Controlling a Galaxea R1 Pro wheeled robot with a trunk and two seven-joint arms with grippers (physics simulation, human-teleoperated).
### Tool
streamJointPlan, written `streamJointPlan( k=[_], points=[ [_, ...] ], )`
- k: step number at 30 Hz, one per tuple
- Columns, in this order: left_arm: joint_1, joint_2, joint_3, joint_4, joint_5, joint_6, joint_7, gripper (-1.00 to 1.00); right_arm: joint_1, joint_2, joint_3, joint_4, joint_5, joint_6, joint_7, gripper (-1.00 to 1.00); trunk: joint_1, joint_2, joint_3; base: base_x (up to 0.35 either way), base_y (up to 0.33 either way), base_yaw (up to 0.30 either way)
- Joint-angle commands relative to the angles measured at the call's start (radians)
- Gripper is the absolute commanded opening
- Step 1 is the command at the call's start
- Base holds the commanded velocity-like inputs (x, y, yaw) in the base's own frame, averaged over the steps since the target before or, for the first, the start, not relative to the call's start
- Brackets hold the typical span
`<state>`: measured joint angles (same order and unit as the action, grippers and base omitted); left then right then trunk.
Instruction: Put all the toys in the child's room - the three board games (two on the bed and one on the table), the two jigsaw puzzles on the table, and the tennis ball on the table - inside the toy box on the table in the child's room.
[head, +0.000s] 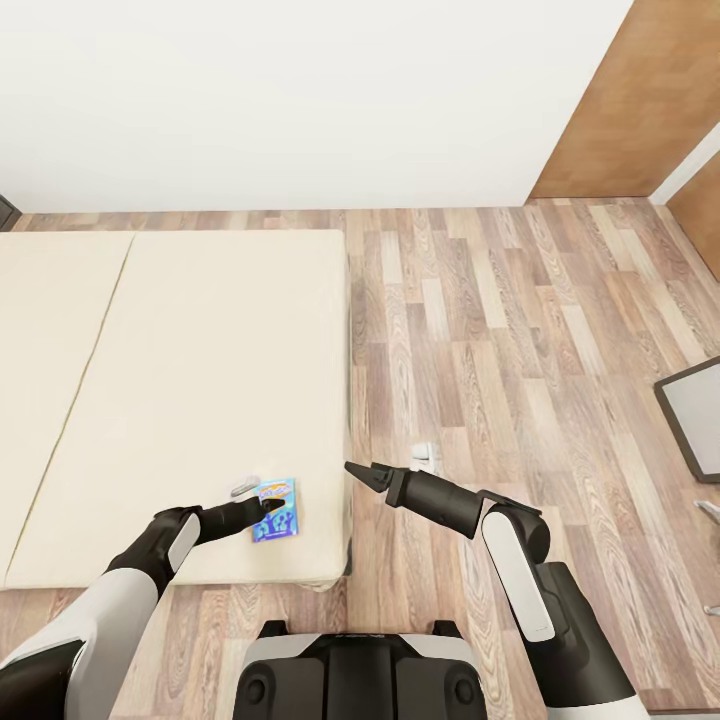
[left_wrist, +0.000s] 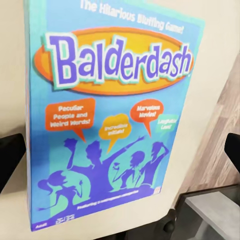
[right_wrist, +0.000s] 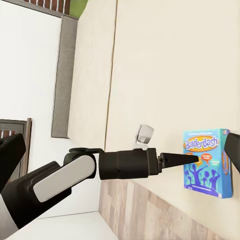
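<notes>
A light blue board game (head: 277, 511) printed "Balderdash" (left_wrist: 105, 125) lies flat near the front right corner of the cream bed (head: 200, 380). My left gripper (head: 268, 506) hovers right over the box, open, with a dark fingertip (left_wrist: 10, 160) at each side of its wrist view. The right wrist view takes in the game (right_wrist: 207, 162) and the left arm (right_wrist: 125, 162) reaching to it. My right gripper (head: 360, 472) is open and empty, over the floor just past the bed's right edge. The toy box, jigsaw puzzles and tennis ball are out of view.
The small white-grey thing beside the game is part of my left wrist. Another small white thing (head: 425, 456) over the plank floor is part of my right wrist. A dark-framed pale grey surface (head: 695, 415) juts in at the right. A brown door (head: 640, 100) stands at the back right.
</notes>
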<state>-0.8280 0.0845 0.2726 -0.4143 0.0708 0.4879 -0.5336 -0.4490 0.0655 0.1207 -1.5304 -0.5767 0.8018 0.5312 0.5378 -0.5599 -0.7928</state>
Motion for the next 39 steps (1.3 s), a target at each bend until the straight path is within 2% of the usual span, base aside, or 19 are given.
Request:
streamJointPlan(
  k=[1, 22, 39],
  points=[
    [0.000, 0.000, 0.003, -0.001, 0.007, 0.010, -0.002, 1.00, 0.000, 0.000, -0.001, 0.000, -0.002, 0.006, 0.001, 1.00, 0.000, -0.001, -0.001, 0.000, 0.000, 0.000],
    [0.000, -0.004, -0.006, -0.014, 0.006, 0.013, -0.062, 1.00, 0.000, -0.002, -0.002, -0.002, -0.004, 0.006, 0.003, 1.00, 0.000, -0.001, -0.001, 0.000, 0.000, 0.000],
    [0.000, -0.023, -0.008, -0.012, 0.000, 0.014, -0.064, 1.00, 0.000, -0.004, -0.005, -0.004, -0.007, 0.008, 0.004, 1.00, 0.000, -0.001, -0.001, 0.000, 0.000, 0.000]
  ],
)
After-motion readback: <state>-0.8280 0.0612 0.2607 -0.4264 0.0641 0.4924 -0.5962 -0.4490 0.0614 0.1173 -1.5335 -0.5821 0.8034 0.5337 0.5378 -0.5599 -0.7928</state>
